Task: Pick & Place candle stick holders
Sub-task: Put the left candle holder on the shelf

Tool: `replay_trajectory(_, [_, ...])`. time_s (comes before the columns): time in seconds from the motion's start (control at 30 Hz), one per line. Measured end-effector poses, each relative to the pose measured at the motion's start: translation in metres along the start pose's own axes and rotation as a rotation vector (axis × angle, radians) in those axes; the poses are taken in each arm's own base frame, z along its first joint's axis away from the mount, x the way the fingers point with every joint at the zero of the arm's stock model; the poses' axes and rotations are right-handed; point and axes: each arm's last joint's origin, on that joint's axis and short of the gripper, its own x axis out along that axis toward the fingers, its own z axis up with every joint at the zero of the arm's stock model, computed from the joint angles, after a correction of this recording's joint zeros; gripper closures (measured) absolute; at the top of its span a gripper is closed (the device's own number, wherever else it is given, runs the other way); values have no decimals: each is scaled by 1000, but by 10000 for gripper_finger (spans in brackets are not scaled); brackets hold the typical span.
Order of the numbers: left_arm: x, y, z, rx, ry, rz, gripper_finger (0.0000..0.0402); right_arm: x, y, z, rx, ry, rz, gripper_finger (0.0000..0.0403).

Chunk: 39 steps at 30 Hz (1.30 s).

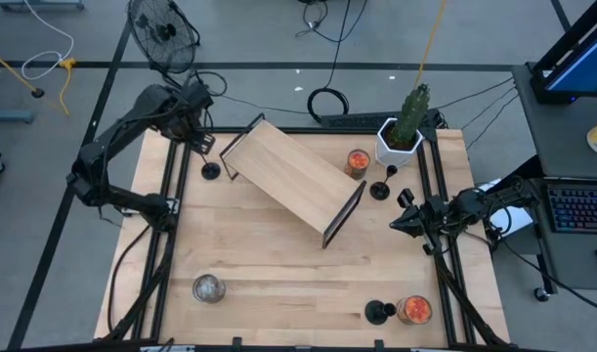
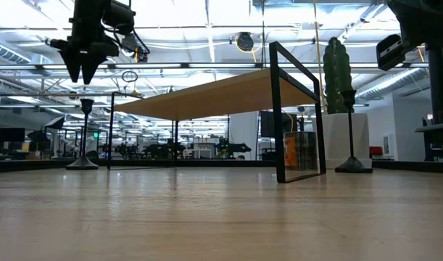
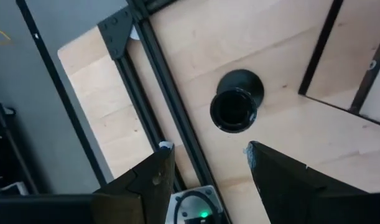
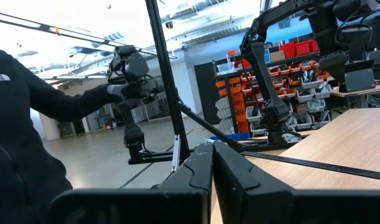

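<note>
One black candle stick holder (image 1: 211,171) stands upright on its round base near the table's far left, beside the black frame rail; the left wrist view looks down into its cup (image 3: 233,109). My left gripper (image 1: 204,144) hangs open above it (image 2: 81,75), pointing down, touching nothing. A second holder (image 1: 380,189) stands by the white plant pot. A third (image 1: 376,312) stands at the near right edge. My right gripper (image 1: 401,221) waits shut at the table's right side.
A small wooden shelf on black legs (image 1: 288,181) stands slantwise mid-table. Orange candle jars sit by the pot (image 1: 357,161) and at the near right (image 1: 413,310); a glass jar (image 1: 208,287) sits near left. A cactus in a white pot (image 1: 401,132) stands far right. A person's dark sleeve (image 4: 28,112) shows beyond the table.
</note>
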Motion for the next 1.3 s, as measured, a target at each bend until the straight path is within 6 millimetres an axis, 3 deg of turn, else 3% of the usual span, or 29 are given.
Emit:
replay_trajectory(0.17, [4, 3, 4, -25, -19, -18, 190, 0, 0, 0, 0, 0, 0, 399])
replay_trajectory(0.43, [33, -2, -2, -4, 76, 0, 190, 0, 0, 0, 0, 0, 0, 399])
replay_trajectory(0.63, [44, -5, 2, -12, 44, -12, 190, 0, 0, 0, 0, 0, 0, 399])
replay_trajectory(1.03, [38, -1, -12, -3, 120, -26, 190, 0, 0, 0, 0, 0, 0, 399])
replay_trajectory(1.3, [9, 12, -13, -82, -26, -63, 190, 0, 0, 0, -7, -1, -3, 399])
